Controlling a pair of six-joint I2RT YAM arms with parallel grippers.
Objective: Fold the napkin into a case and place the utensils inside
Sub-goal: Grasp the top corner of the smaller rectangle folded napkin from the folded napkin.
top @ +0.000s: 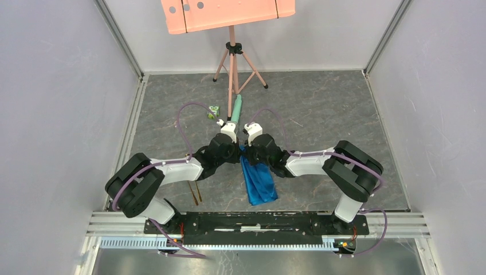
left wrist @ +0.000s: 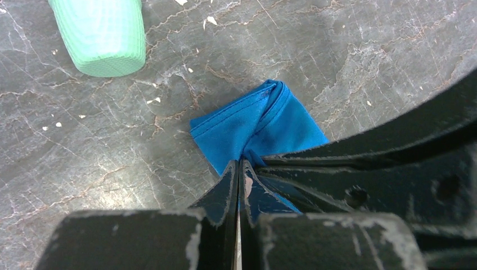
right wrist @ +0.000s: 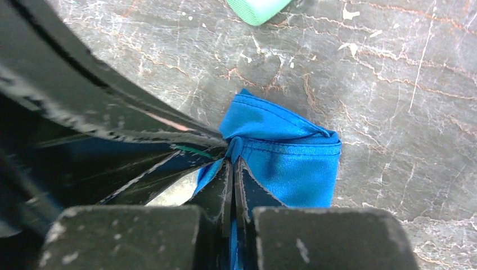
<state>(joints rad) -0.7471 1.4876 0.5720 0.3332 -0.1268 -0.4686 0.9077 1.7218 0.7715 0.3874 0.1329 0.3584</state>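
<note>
1. The napkin [top: 259, 183] is seen in bright, plain blue.
2. The table [top: 321, 109] is shown in dark grey, marbled with pale and rust-coloured veins.
3. The tube [top: 236, 107] is coloured pale green, with fine ribbing.
4. The toy [top: 214, 111] is coloured green.
5. The utensils [top: 196, 192] are seen in dull gold.
6. The board [top: 229, 14] is coloured salmon pink, and the tripod [top: 232, 63] a duller pink.
7. The arms [top: 177, 171] are finished in white and black, and the cables [top: 178, 129] in purple.
8. The left gripper [left wrist: 239, 166] and the right gripper [right wrist: 232, 163] are seen in black, scuffed pale at the edges.
9. The walls [top: 57, 114] are coloured pale grey.
</note>
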